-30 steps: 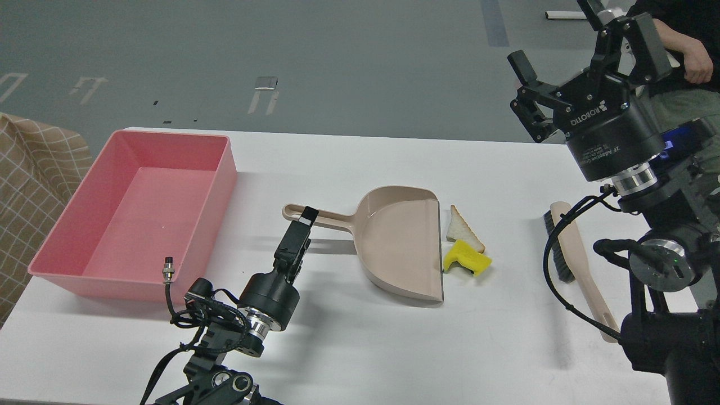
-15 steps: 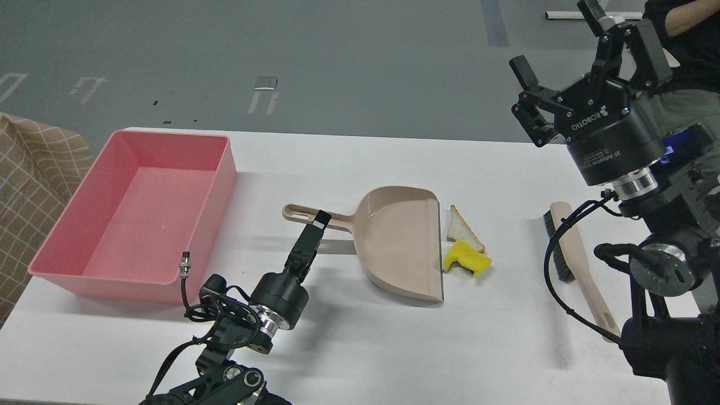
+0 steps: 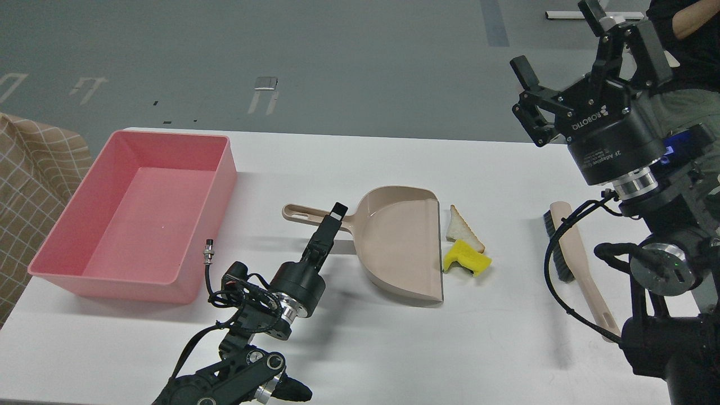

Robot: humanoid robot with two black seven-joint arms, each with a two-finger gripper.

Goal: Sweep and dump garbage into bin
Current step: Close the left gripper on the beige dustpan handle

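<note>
Pink rectangular plastic bin [image 3: 135, 214] is sitting far left on the white bench [image 3: 360, 343]. White triangular bread scrap [image 3: 462, 229] and yellow notched sponge piece [image 3: 467, 260] are lying just beside the beige plastic dustpan [image 3: 394, 242]. Left pincer [image 3: 336, 216] is hovering at the dustpan's handle, grip state unclear. Right pincer [image 3: 568, 50] is raised, fingers spread.

Bare table [image 3: 349, 163] lies open between the pink bin [image 3: 135, 219] and our beige dustpan [image 3: 394, 242]. Bread slice [image 3: 462, 228] and yellow sponge piece [image 3: 468, 260] sit just beside the pan's lip; clear strip separates them from the brush [image 3: 568, 247].
</note>
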